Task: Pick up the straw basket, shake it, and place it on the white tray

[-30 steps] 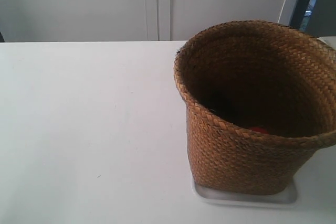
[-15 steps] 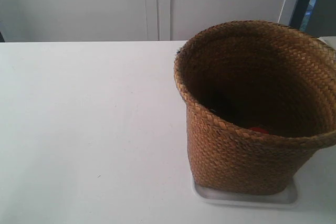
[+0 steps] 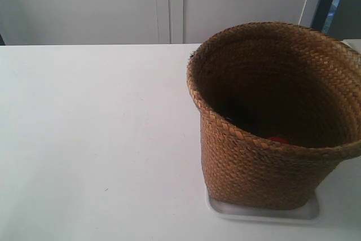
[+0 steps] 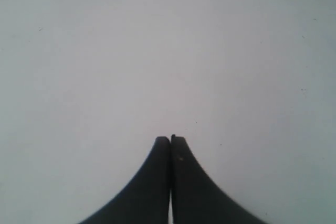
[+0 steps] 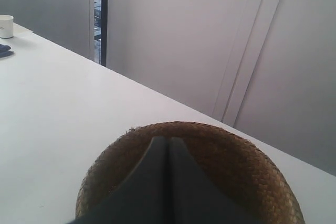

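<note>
A broad white counter fills most of the exterior view, with pale wall panels behind it. At that view's lower right stands the straw basket, tall, round and golden-brown, with a thick rolled rim and a dark inside. It sits upright on the white tray, a shallow glossy tray whose near edge and rounded corners show just past the basket's base. Neither arm appears in the exterior view. In the right wrist view the right gripper has its dark jaws pressed together and holding nothing. It is seen against the basket's open mouth, and whether it touches the rim cannot be told. In the left wrist view the left gripper also has its jaws pressed together and empty, over bare counter well away from the basket. A small red thing lies deep inside the basket, too shadowed to identify. A small white cup stands far off on the counter in the right wrist view. The placing looks done or nearly done. The step in hand seems to be clearing away, and doing it well would mean drawing the right arm off without catching the rolled rim, since a nudged basket might slide on the glossy tray.
</note>
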Robot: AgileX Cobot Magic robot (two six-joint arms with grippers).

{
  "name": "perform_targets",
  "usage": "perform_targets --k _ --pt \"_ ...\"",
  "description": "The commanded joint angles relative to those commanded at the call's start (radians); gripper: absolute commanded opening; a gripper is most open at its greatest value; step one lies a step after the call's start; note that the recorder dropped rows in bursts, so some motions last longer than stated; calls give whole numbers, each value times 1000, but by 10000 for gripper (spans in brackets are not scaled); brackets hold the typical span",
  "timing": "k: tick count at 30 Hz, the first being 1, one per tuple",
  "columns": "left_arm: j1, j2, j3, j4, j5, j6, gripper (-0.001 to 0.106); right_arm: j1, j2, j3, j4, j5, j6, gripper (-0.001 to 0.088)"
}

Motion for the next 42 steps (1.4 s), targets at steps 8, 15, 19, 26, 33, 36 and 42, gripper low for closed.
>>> perform_targets --k 8,15,19,26,33,36,42 --pt "0 0 0 0 0 0 0 -2 -70 199 -466 -225 653 0" --pt "0 0 0 0 0 0 0 -2 -250 446 -656 -272 723 0" --pt "0 0 0 0 0 0 0 -2 -370 582 -659 -329 686 0" --pt "0 0 0 0 0 0 0 -2 -532 732 -667 -381 686 0" --pt "0 0 0 0 2 0 0 -2 -532 845 -671 -381 681 0" --pt "0 0 0 0 2 0 0 -2 -532 886 -671 -381 671 0" --pt "0 0 0 0 0 0 0 -2 -532 924 -671 -442 671 0"
